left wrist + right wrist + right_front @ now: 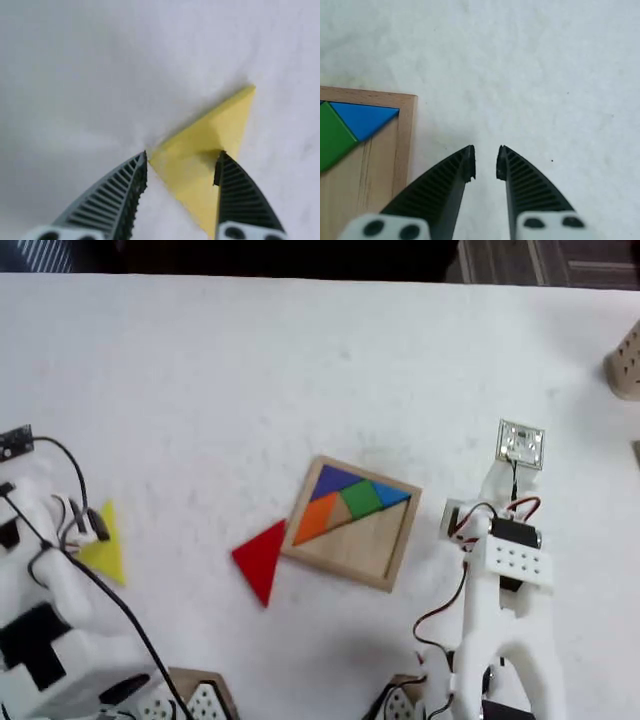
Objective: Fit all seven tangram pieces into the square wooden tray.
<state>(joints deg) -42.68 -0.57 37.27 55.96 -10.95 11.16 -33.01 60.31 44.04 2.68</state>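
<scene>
The square wooden tray (pixel 336 569) lies mid-table with purple (pixel 335 480), green (pixel 360 498), blue (pixel 392 494) and orange (pixel 318 518) pieces in its far half. A red triangle (pixel 262 558) rests on the table against the tray's left corner. Far left lies a yellow triangle (pixel 106 546). My left gripper (pixel 181 159) is open, its fingers straddling the yellow triangle (pixel 205 150). My right gripper (pixel 486 161) hangs just right of the tray (pixel 406 145), open a narrow gap and holding nothing, near the blue piece (pixel 365 119).
A pale wooden pegged block (pixel 625 365) stands at the right edge. Arm bases and black cables (pixel 120 610) crowd the near edge. The white tabletop ends at a dark far edge. The right arm's body (pixel 505 570) stands close beside the tray.
</scene>
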